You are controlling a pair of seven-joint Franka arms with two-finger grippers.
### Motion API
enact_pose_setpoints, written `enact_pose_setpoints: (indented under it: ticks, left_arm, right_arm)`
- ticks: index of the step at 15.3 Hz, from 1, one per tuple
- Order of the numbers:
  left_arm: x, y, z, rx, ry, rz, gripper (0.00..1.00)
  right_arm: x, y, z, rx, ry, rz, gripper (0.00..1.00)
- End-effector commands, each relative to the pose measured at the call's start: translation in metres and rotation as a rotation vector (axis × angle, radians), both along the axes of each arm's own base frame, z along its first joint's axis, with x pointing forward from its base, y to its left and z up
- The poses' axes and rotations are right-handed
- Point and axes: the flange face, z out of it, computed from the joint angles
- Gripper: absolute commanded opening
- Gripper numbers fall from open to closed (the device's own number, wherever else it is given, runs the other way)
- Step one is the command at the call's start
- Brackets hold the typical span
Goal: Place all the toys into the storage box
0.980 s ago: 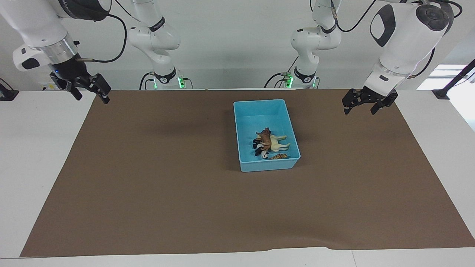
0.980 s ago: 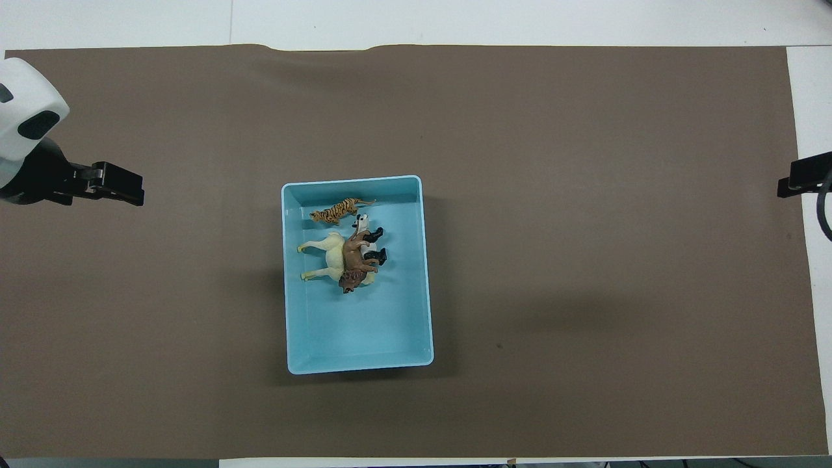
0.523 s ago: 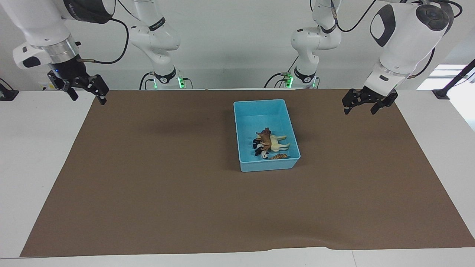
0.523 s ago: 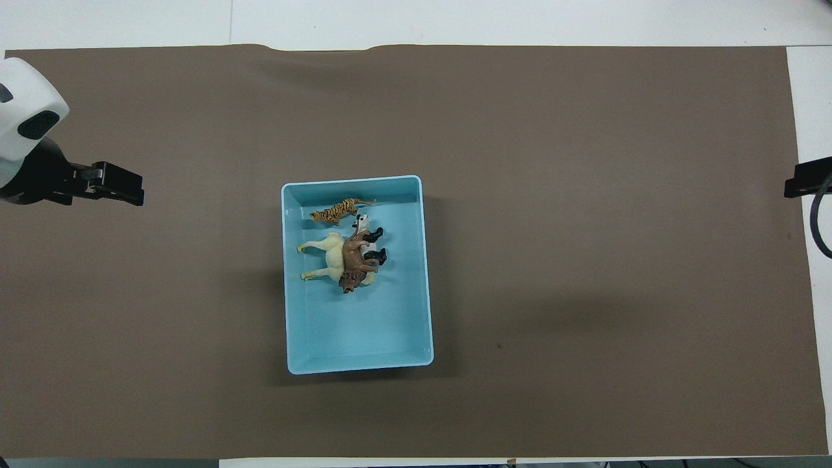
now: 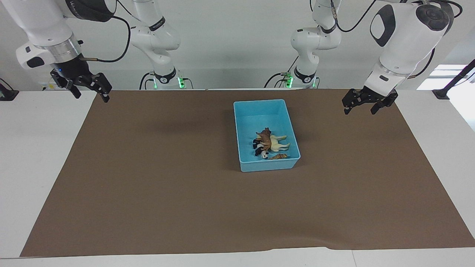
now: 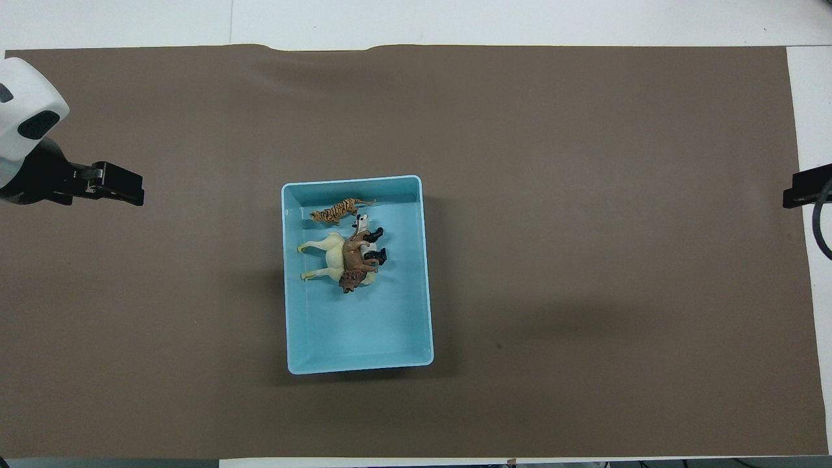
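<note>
Toys all sit in my storage box [image 5: 265, 105]: tiger [image 6: 338, 210] by its farthest wall, lion [image 6: 352, 263] on horse [image 6: 325, 257], panda [image 6: 372, 244] beside them. Left gripper [image 5: 362, 108] and right gripper [image 5: 90, 91] hang spread over the mat [image 5: 167, 185] edges, holding nothing.
</note>
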Motion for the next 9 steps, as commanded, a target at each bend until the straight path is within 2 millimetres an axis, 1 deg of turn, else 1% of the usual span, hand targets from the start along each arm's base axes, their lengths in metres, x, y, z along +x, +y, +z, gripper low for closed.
enact_pose_setpoints:
  ticks: [1,5,9]
  left_arm:
    - [-0.0046,0.0039,0.0004,0.001,-0.016,-0.012,1.00]
    - [-0.0046,0.0048,0.0004,0.001,-0.016,-0.011,1.00]
    - [-0.0041,0.0038,0.0008,0.001,-0.021,-0.011,1.00]
  right_arm:
    - [-0.0008,-0.0033,0.0140,0.012,0.022,0.017,1.00]
    - [0.0022,0.0031,0.0107,0.016,0.033,0.041,1.00]
    - [0.0030,0.0023,0.0106,0.023,0.026,0.042,1.00]
